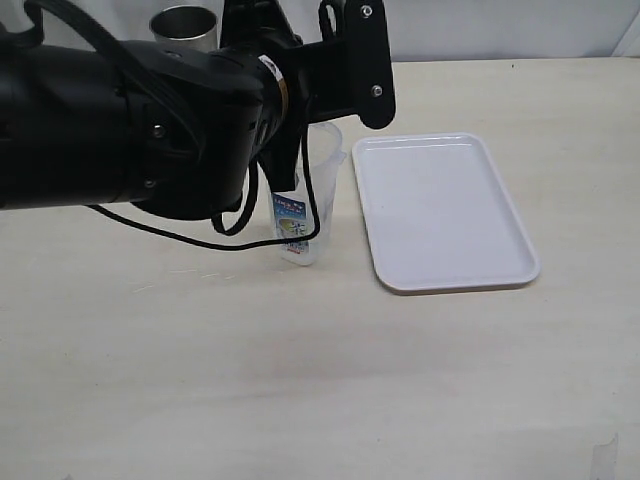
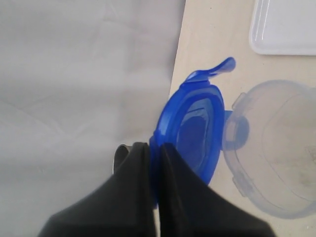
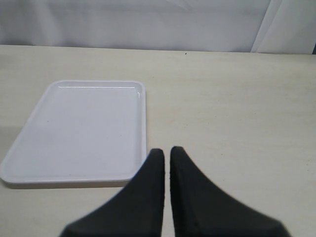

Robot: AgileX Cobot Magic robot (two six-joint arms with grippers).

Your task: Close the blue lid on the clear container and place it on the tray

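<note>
The blue lid is pinched by its rim, on edge, in my shut left gripper. It hangs right beside the open mouth of the clear container, and one of its flaps reaches the container's rim. In the exterior view the clear container stands upright just left of the tray, with the left arm's black bulk over its top and hiding the lid. The tray is bare. My right gripper is shut on nothing, above the table beside the tray's near corner.
A steel cup stands at the table's back, behind the left arm. A black cable loops down from that arm in front of the container. A corner of the tray shows past the container.
</note>
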